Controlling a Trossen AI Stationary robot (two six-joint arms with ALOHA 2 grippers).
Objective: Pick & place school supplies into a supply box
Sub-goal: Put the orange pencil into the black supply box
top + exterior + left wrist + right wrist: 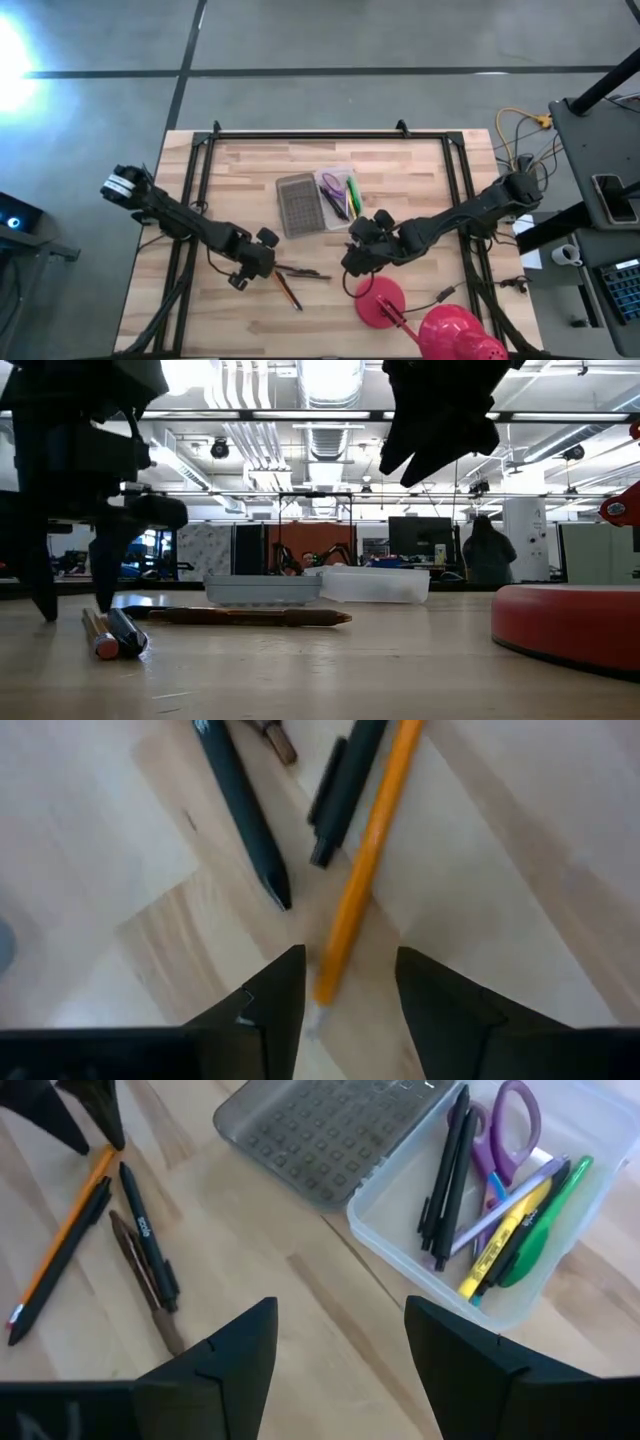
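Left gripper (348, 982) hovering, fingers apart, straddling orange pencil (366, 870) tip beside black pens (244, 815) on table (250, 320). Right gripper (340, 1355) waiting, spread and empty, near supply box (590, 1230) holding scissors (512, 1125), markers (530, 1230).

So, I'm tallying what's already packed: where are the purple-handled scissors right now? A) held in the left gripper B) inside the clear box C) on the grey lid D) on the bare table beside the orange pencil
B: the purple-handled scissors lie inside the clear box with pens and markers.
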